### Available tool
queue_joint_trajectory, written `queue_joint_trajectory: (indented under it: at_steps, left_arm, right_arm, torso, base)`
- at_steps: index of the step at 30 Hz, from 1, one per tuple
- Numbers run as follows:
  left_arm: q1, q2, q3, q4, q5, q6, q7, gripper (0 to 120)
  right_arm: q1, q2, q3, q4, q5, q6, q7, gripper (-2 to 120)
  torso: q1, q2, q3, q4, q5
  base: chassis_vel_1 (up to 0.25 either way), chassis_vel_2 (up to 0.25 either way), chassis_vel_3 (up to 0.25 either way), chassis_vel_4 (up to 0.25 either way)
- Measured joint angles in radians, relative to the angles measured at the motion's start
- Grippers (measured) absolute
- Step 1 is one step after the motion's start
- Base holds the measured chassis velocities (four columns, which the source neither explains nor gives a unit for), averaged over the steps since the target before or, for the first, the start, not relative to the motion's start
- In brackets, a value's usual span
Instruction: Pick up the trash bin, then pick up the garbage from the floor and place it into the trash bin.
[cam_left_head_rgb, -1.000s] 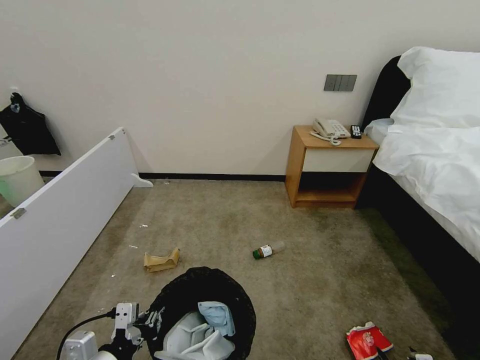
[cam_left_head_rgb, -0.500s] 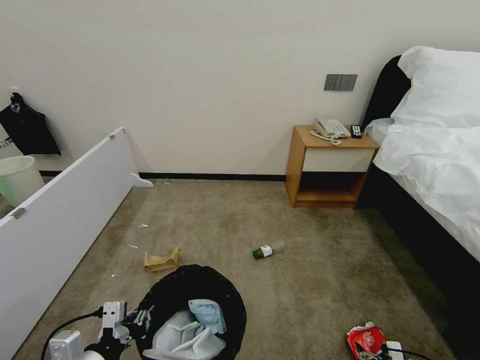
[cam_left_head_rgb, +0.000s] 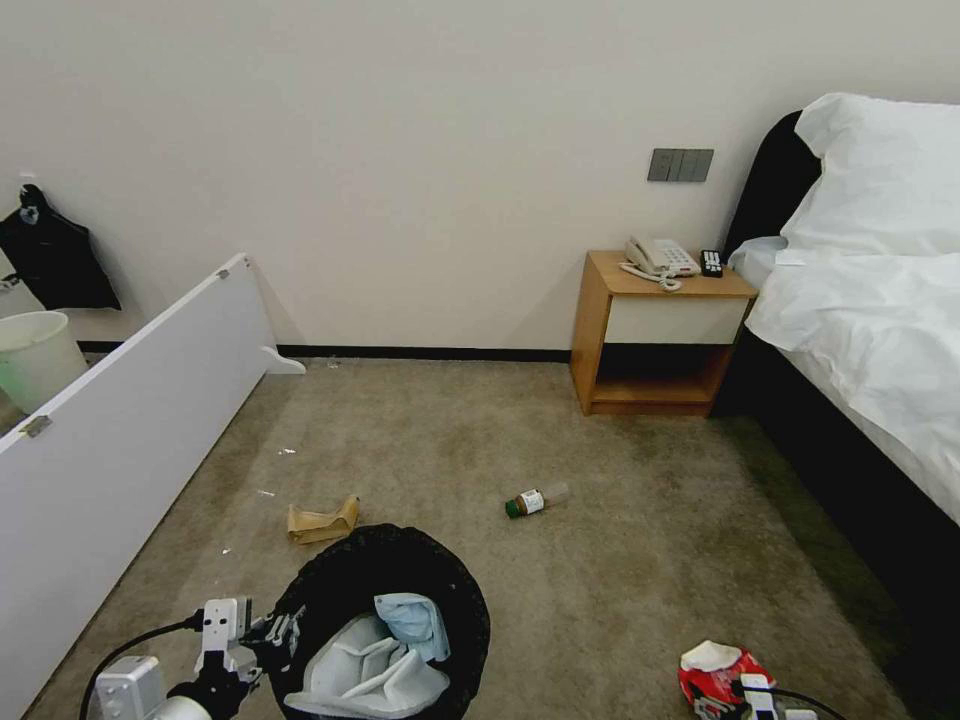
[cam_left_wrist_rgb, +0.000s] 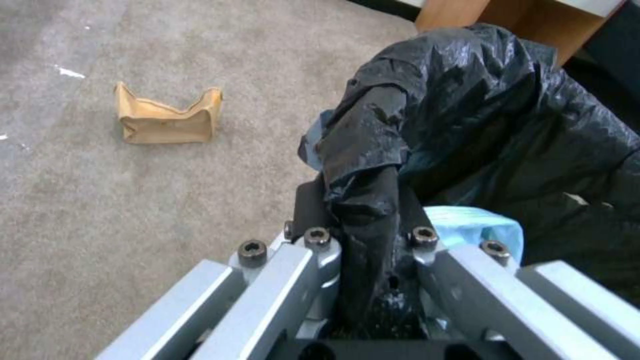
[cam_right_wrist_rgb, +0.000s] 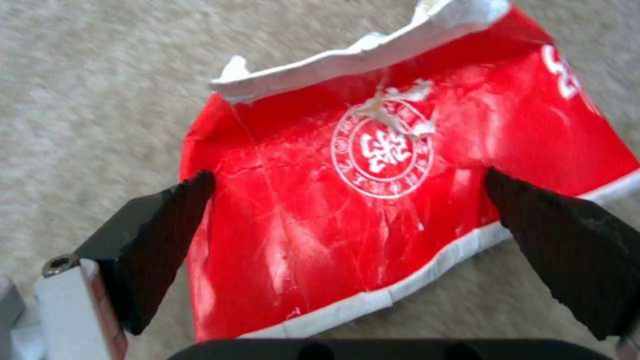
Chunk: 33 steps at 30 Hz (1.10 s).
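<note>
My left gripper (cam_left_wrist_rgb: 363, 235) is down at my left side, and its fingers are pinched tight on the black bag at the edge of the trash bin (cam_left_head_rgb: 380, 620). The bin hangs low in front of me, just above the carpet (cam_left_head_rgb: 600, 560). Inside it I can see white slippers (cam_left_head_rgb: 365, 675) and a light blue tissue (cam_left_head_rgb: 410, 620).

My right gripper (cam_right_wrist_rgb: 347, 220) is low on my right side, right over the red packet (cam_right_wrist_rgb: 400, 200). Its fingers (cam_right_wrist_rgb: 160, 235) are spread wide, one on each side of the packet, and they are not squeezing it. The packet lies flat on the carpet with a torn white edge.

The brown paper bag (cam_left_head_rgb: 322, 521) lies on the carpet just past the bin. The small green-capped bottle (cam_left_head_rgb: 536, 499) lies on its side farther out, in the middle of the floor.
</note>
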Motion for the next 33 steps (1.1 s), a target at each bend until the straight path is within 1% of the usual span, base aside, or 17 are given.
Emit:
queue_joint_trajectory:
  at_steps: [4,7,13,18,24,25,26,28,33]
  left_arm:
    - [0.004,-0.003,0.0,-0.003,0.003,0.0,0.0,4]
    - [0.008,-0.005,0.0,-0.005,0.006,0.0,0.0,4]
    - [0.009,-0.006,0.0,-0.008,0.009,-0.002,0.001,4]
    - [0.008,-0.007,0.003,-0.008,0.01,-0.002,0.001,4]
    - [0.007,-0.006,0.005,-0.009,0.01,-0.002,0.002,4]
    - [0.007,-0.006,0.005,-0.009,0.01,-0.003,0.003,4]
    - [0.007,-0.006,0.005,-0.009,0.01,-0.003,0.003,4]
    - [0.006,-0.006,0.005,-0.009,0.01,-0.003,0.003,4]
    - [0.004,-0.006,0.007,-0.008,0.01,-0.003,0.003,4]
  right_arm:
    - [0.002,0.0,-0.012,0.014,-0.02,0.011,0.003,100]
    - [0.001,0.0,-0.019,0.029,-0.027,0.013,0.008,100]
    - [-0.009,-0.005,-0.025,0.079,-0.024,0.013,0.015,100]
    - [-0.008,-0.006,-0.026,0.09,-0.016,0.008,0.032,100]
    - [-0.003,-0.005,-0.032,0.114,0.004,-0.012,0.063,100]
    - [-0.002,-0.006,-0.036,0.119,0.0,-0.03,0.093,100]
    - [-0.002,-0.006,-0.036,0.119,0.0,-0.03,0.093,100]
    - [-0.005,-0.007,-0.043,0.128,-0.004,-0.06,0.14,100]
    - [-0.006,-0.005,-0.05,0.132,-0.004,-0.086,0.164,100]
  torso:
    - [0.0,0.0,0.0,-0.0004,-0.0001]
    - [0.0,0.0,0.0,-0.0002,0.0]
    - [0.0,0.0,0.0,-0.0002,0.0]
    - [0.0,0.0,0.0,-0.0003,0.0001]
    - [0.0,0.0,0.0,-0.0002,0.0]
    - [0.0,0.0,0.0,-0.0002,0.0]
    - [0.0,0.0,0.0,-0.0002,0.0]
    - [0.0,0.0,0.0,-0.0003,0.0]
    - [0.0,0.0,0.0,-0.0003,-0.0001]
  base:
    - [0.0,0.0,0.0,0.0]
    - [0.0,0.0,0.0,0.0]
    - [0.0,0.0,0.0,0.0]
    - [0.0,0.0,0.0,0.0]
    - [0.0,0.0,0.0,0.0]
    - [0.0,0.0,0.0,0.0]
    - [0.0,0.0,0.0,0.0]
    - [0.0,0.0,0.0,0.0]
    - [0.0,0.0,0.0,0.0]
